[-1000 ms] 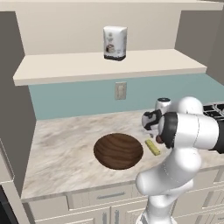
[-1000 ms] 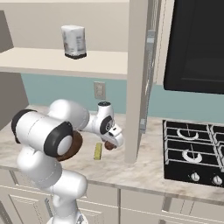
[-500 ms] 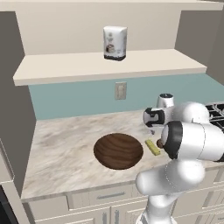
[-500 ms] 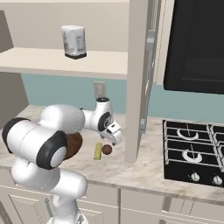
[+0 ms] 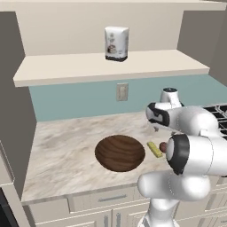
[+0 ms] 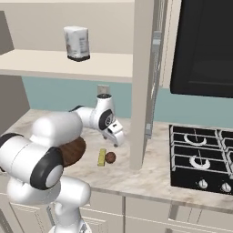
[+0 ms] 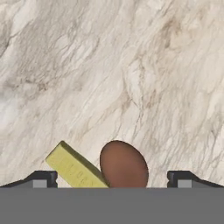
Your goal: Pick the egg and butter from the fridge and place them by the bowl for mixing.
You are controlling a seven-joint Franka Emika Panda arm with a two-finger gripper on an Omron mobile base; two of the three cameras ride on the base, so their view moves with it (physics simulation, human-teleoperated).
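Raised since a second ago: my gripper [image 6: 119,139], which hung low over the counter beside the bowl and now hangs higher above the egg and butter; only the egg of those two has shifted

Item 1, gripper: jaws spread wide, nothing between them; both dark fingertips [image 7: 42,178] stand far apart at the bottom of the hand view, with the egg and one end of the butter showing between them on the stone below, untouched

Item 2, egg [image 7: 124,165]: reddish-brown, resting on the marble counter [image 5: 66,150]; seen from the right base view [image 6: 109,157] just right of the butter, touching or nearly touching it, I cannot tell which

Item 3, butter [image 7: 75,168]: pale-yellow stick lying flat on the counter between egg and bowl [image 6: 102,157]; in the left base view [image 5: 154,149] it sits just beside the bowl's rim, apart from it

Item 4, bowl [image 5: 120,152]: dark wood, wide and shallow, upright on the counter near its front edge, partly behind my arm in the right base view [image 6: 75,151]

Item 5, surroundings: white bag [image 5: 116,43] standing on the shelf above; wall outlet [image 5: 122,91] on the teal backsplash; black stovetop [image 6: 202,159] well off to the right
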